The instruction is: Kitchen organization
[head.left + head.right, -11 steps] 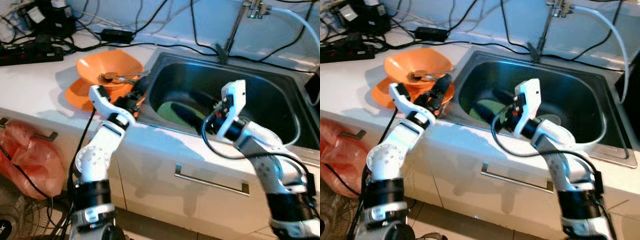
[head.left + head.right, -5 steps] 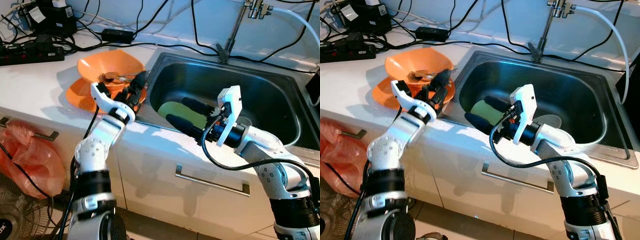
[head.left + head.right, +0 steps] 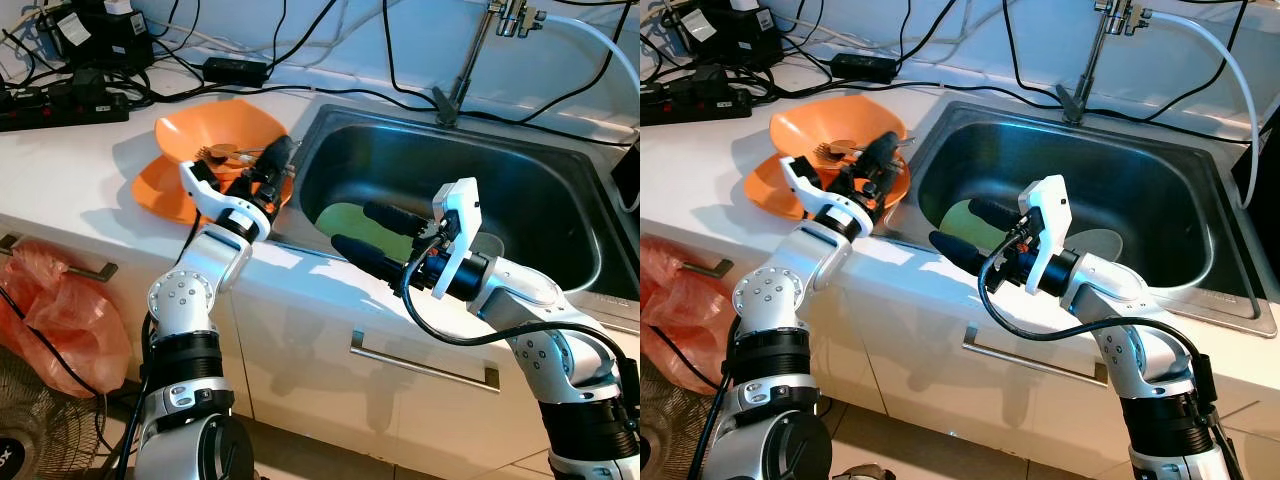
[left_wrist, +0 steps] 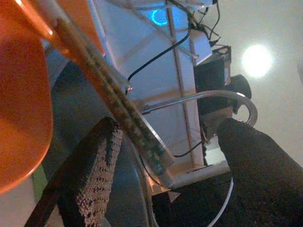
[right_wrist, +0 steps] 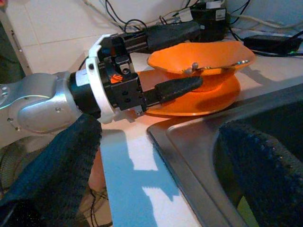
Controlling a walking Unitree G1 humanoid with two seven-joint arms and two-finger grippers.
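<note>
An orange bowl with a fork in it stands on an orange plate on the white counter, left of the sink. My left gripper is open at the bowl's sink-side edge. Seen from the right wrist, one finger is above the bowl's rim and the other lies between bowl and plate. A green plate lies in the sink. My right gripper is open above the sink's front edge, pointing toward the left arm, with nothing in it.
A faucet rises behind the sink. A power strip and several cables lie along the back of the counter. A red plastic bag hangs by the cabinet below. A grey disc rests on the sink floor.
My right gripper has stayed near the sink's front edge. My left gripper has shifted up against the bowl's edge.
</note>
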